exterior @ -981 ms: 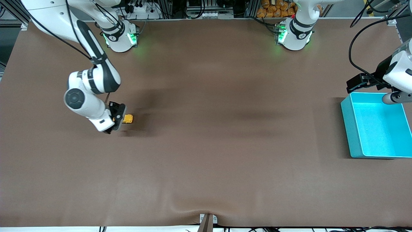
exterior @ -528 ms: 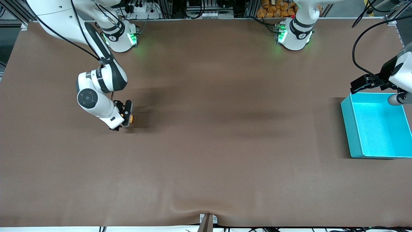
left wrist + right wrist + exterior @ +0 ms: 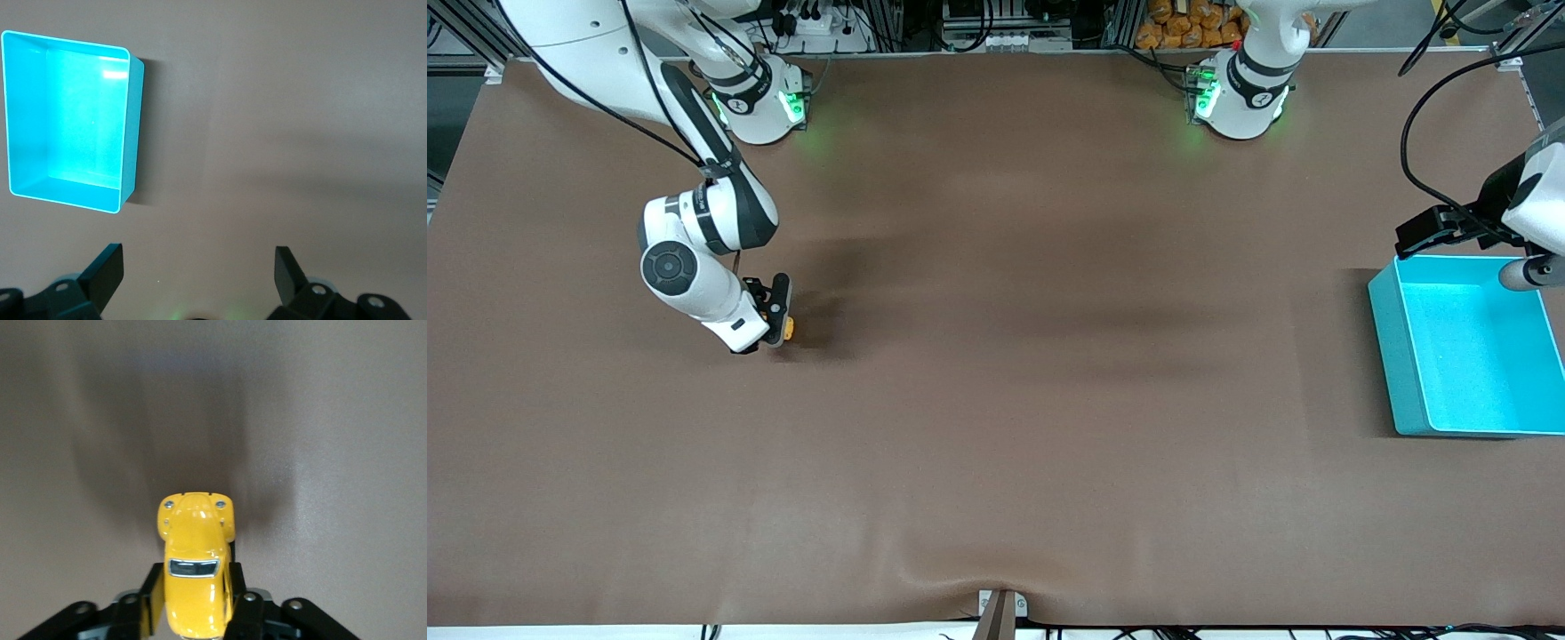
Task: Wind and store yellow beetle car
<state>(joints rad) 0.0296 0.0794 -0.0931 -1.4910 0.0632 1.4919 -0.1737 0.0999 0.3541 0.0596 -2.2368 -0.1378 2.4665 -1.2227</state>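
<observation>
On the brown tabletop (image 3: 996, 356) toward the right arm's end, the right gripper (image 3: 193, 600) is clasping the yellow beetle car (image 3: 195, 577) for winding, likely a backward drag next, while the left gripper (image 3: 197, 273) is waiting high beside the teal bin (image 3: 1383, 329), fingers spread.

White arms (image 3: 694, 293) — black joints, black cables, green-lit bases (image 3: 760, 107).

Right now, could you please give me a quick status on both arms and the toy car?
Right gripper jaws shut on the yellow beetle car, low at the table. Left gripper open, waiting high beside the teal bin. Nothing in the way.
</observation>
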